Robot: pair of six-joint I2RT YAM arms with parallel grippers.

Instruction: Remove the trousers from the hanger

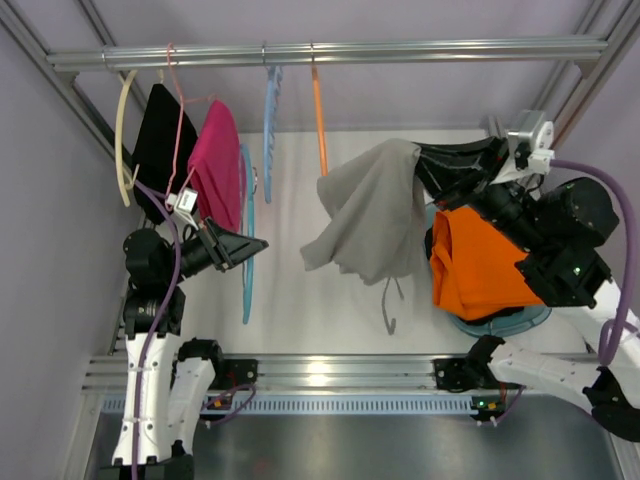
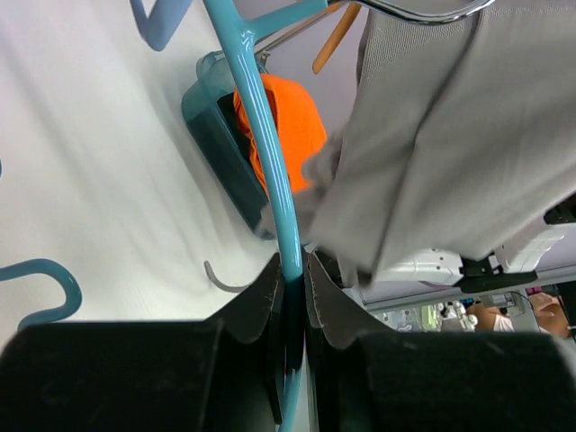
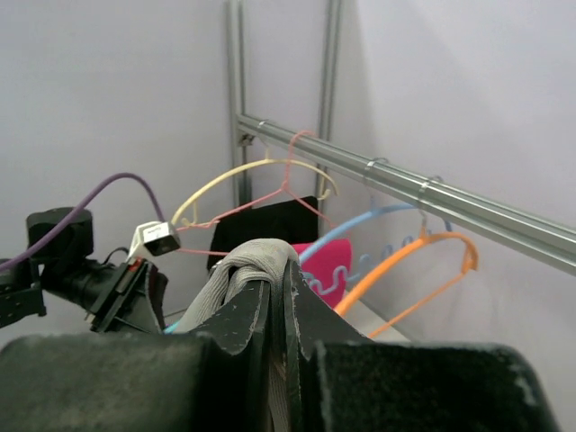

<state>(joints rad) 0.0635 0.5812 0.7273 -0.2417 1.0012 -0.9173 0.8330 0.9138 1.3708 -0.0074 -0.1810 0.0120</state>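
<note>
Now the soft, limp trousers [image 1: 375,215] are pinched by a bunched fold, judged the surest hold, in the right tool [image 3: 281,288], at three o'clock from the hanger [image 2: 286,229] clamped in the left tool [image 2: 292,274].

Robot lab test cell. Aluminium extrusion rail [image 1: 330,50] at 12 o'clock, plain lilac walls [image 1: 40,300] at 9 and 3, slotted mounting rail [image 1: 330,372] at 6.

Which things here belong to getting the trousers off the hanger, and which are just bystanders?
In the job: grey trousers; teal hanger; left claw, shut on hanger; right claw, shut on trousers.
Just about: orange garment; pink garment; black garment; sky-blue hanger; orange hanger.
</note>
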